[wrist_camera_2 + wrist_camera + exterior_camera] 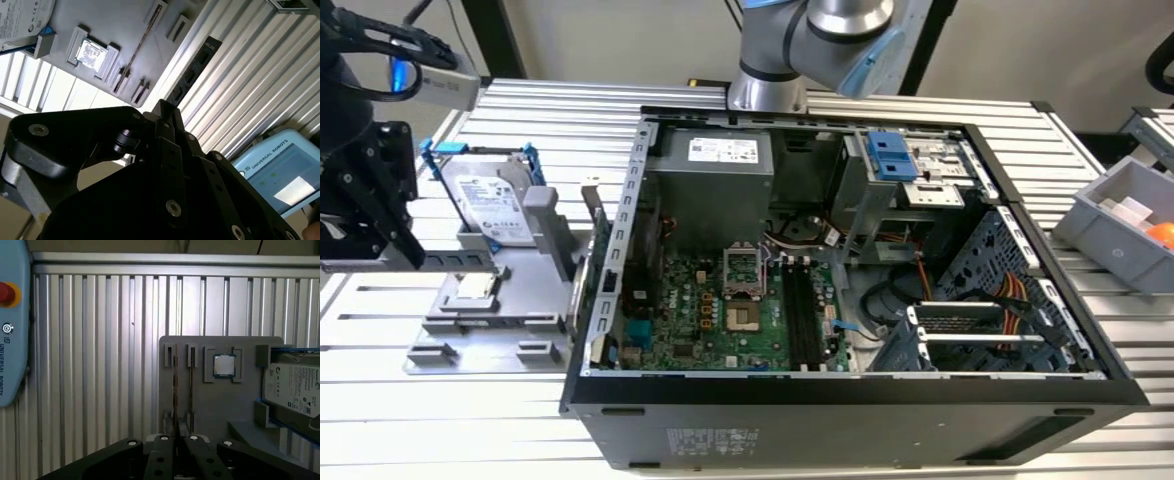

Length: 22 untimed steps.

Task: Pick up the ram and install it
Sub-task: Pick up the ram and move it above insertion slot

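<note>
Ram (174,385) on edge in grey holder (220,407), just beyond gripper's (178,439) fingers, which hold another stick

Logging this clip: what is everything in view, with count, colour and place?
computer case: one, black, open, middle of the ribbed metal table
circuit board: one, green, inside the case
holder: one, grey, at the exterior view's left of the case
ram: two, dark, thin, one on edge in a holder slot; a second in the gripper's fingers
processor chip: one, silver, in a holder pocket
hard drive: one, silver in a blue frame, on the holder
bin: one, grey, exterior view's right
control tablet: one, pale blue
arm: one, grey
gripper: one, black, holding a ram stick
</note>
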Each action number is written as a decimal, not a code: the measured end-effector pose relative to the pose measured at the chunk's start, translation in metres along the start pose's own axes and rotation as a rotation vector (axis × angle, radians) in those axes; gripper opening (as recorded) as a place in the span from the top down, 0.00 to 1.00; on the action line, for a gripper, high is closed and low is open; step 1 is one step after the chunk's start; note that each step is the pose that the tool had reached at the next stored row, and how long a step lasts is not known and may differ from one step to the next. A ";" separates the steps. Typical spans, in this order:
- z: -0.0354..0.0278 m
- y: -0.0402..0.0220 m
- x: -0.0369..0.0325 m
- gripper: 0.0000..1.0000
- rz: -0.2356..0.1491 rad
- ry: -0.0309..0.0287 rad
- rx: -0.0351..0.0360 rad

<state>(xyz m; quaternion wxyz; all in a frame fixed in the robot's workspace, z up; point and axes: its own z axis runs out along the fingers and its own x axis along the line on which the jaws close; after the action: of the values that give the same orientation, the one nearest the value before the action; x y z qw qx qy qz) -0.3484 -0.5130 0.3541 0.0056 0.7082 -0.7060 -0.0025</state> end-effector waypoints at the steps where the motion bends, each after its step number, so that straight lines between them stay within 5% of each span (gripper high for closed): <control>1: -0.0015 0.0000 0.0000 1.00 0.000 0.0000 0.0000; 22: -0.0282 0.0003 0.0001 1.00 0.008 -0.0008 -0.0001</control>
<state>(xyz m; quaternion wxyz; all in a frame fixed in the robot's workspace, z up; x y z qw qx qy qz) -0.3484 -0.5130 0.3823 0.0053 0.7054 -0.7088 -0.0028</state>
